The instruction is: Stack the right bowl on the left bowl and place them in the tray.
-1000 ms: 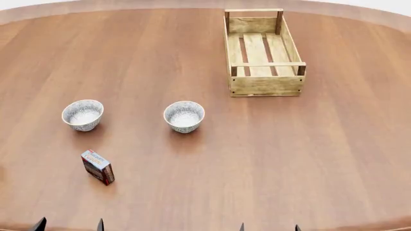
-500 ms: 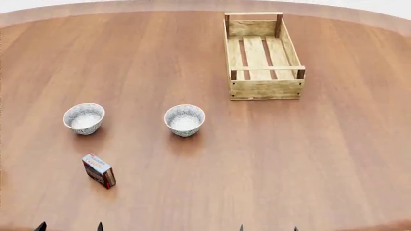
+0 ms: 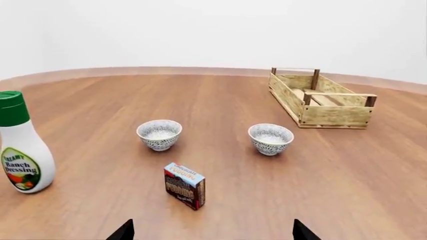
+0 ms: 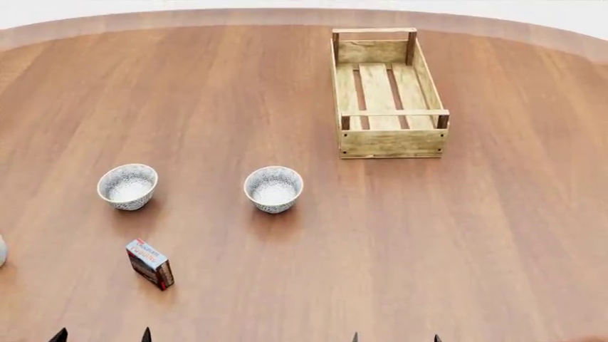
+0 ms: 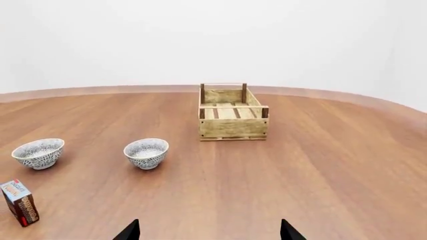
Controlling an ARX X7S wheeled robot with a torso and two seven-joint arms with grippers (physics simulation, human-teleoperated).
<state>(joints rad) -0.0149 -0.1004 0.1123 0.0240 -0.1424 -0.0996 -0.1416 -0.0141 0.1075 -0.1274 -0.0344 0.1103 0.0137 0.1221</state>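
Observation:
Two speckled white bowls stand apart on the wooden table. The left bowl (image 4: pixel 127 186) (image 3: pixel 159 135) (image 5: pixel 38 153) and the right bowl (image 4: pixel 273 189) (image 3: pixel 270 139) (image 5: pixel 146 153) are both upright and empty. The tray (image 4: pixel 391 142) (image 3: pixel 337 116) (image 5: pixel 233 127), a light-wood slatted crate, sits empty at the far right. My left gripper (image 4: pixel 102 336) (image 3: pixel 212 232) and right gripper (image 4: pixel 395 338) (image 5: pixel 209 231) are both open. They hang near the table's front edge, well short of the bowls, holding nothing. Only their dark fingertips show.
A small red-and-blue box (image 4: pixel 150 263) (image 3: pixel 185 185) (image 5: pixel 19 202) stands in front of the left bowl. A ranch dressing bottle (image 3: pixel 20 145) stands at the far left, barely showing in the head view. The round table (image 4: pixel 475 235) stretches bare to the right of the bowls.
In the head view, bowls, box and tray have all slid down the picture as the view shifted. The bottle's edge has appeared at the left. Neither gripper has visibly moved.

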